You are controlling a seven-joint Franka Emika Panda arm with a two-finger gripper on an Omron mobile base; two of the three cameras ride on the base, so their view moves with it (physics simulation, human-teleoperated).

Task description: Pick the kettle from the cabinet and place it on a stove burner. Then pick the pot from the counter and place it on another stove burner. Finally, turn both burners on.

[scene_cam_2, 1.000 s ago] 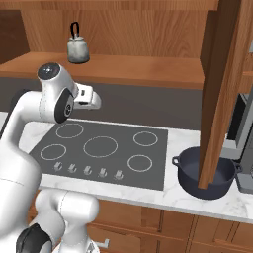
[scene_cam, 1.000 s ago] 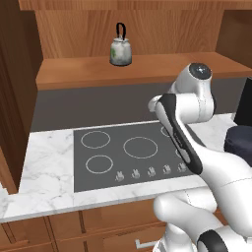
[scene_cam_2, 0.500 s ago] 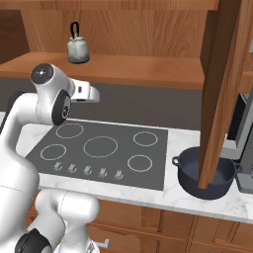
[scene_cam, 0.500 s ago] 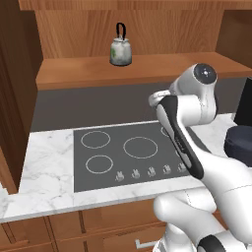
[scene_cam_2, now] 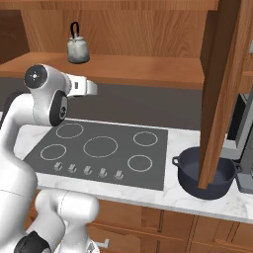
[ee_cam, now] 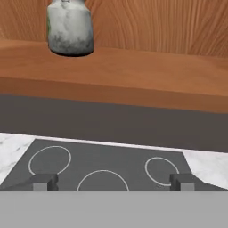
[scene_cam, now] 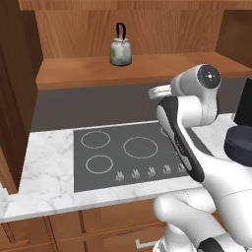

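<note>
The small silvery kettle (scene_cam: 120, 50) (scene_cam_2: 78, 49) (ee_cam: 70, 31) stands upright on the brown cabinet shelf (scene_cam: 162, 69) (scene_cam_2: 148, 69) (ee_cam: 142, 75), toward its left part. My gripper (scene_cam: 156, 91) (scene_cam_2: 93, 88) (ee_cam: 113, 182) hovers above the back of the dark cooktop (scene_cam: 123, 152) (scene_cam_2: 99, 153), below and to the right of the kettle. It is open, with nothing between its fingertips (ee_cam: 44, 181). The wide dark pot (scene_cam_2: 205, 173) (scene_cam: 238, 142) rests on the white marble counter (scene_cam: 44, 172) (scene_cam_2: 183, 200) right of the cooktop.
A row of burner knobs (scene_cam: 142, 173) (scene_cam_2: 94, 171) lines the cooktop's front edge. An open wooden cabinet door (scene_cam_2: 222, 89) hangs in front of the pot. A dark appliance (scene_cam_2: 242, 133) stands at the far right. Drawer fronts (scene_cam: 98, 226) lie below the counter.
My hand has risen slightly toward the shelf's height. The jaws stay open, and the kettle and pot have not moved.
</note>
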